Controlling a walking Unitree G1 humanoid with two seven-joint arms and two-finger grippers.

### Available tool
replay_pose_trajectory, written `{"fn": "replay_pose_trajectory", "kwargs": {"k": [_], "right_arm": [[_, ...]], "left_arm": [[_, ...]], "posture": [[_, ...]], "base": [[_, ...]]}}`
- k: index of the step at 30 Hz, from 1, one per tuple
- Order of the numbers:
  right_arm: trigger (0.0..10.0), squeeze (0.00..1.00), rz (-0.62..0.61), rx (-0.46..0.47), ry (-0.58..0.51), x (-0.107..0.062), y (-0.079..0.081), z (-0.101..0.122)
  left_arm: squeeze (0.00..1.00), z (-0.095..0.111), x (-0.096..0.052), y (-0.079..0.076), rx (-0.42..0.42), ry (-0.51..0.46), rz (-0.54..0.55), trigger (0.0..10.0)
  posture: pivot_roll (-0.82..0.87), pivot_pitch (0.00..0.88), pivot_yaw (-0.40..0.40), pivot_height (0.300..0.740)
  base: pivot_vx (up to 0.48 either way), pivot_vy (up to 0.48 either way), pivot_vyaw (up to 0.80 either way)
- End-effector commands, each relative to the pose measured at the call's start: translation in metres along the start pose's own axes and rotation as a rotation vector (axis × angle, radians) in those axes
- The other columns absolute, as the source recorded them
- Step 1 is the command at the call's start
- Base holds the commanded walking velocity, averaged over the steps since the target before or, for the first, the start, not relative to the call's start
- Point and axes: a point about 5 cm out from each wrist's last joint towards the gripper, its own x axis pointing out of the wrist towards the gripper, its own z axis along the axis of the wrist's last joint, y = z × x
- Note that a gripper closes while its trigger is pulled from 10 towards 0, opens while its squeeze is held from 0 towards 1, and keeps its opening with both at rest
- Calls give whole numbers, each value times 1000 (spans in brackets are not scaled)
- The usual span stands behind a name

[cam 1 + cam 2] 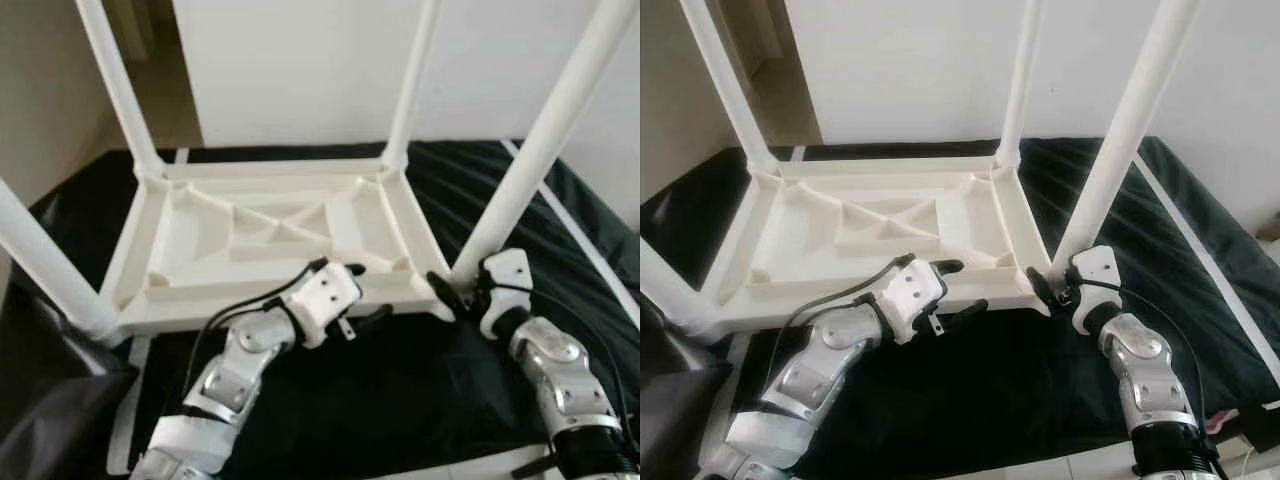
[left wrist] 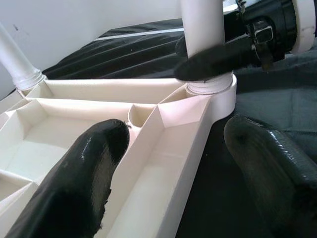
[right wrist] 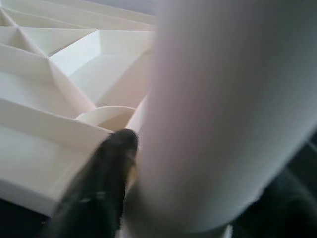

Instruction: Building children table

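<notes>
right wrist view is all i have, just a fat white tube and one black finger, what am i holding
Observer: The right gripper is closed around the base of the near-right table leg, which stands upright in its corner socket.
Operator: is the tabletop upside down
Observer: Yes, the white tabletop lies ribbed underside up on a black cloth, with all four legs already standing in its corners.
Operator: where's the other arm
Observer: The left gripper is open, straddling the tabletop's near edge beside your leg: one finger over the ribs, the other outside the rim.
</notes>
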Motion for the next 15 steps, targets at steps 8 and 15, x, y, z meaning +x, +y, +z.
{"fn": "replay_pose_trajectory", "kwargs": {"k": [8, 15], "right_arm": [[0, 0, 42, -15, 63, 2, 10, -16], [10000, 0, -57, 32, 73, 6, 10, -23]], "left_arm": [[0, -3, 1, 1, 14, 12, 32, 10000], [0, -4, 2, 0, 16, 13, 20, 10000]], "posture": [[-7, 0, -36, 740], [-15, 0, -33, 740]], "base": [[0, 0, 0], [0, 0, 0]]}}
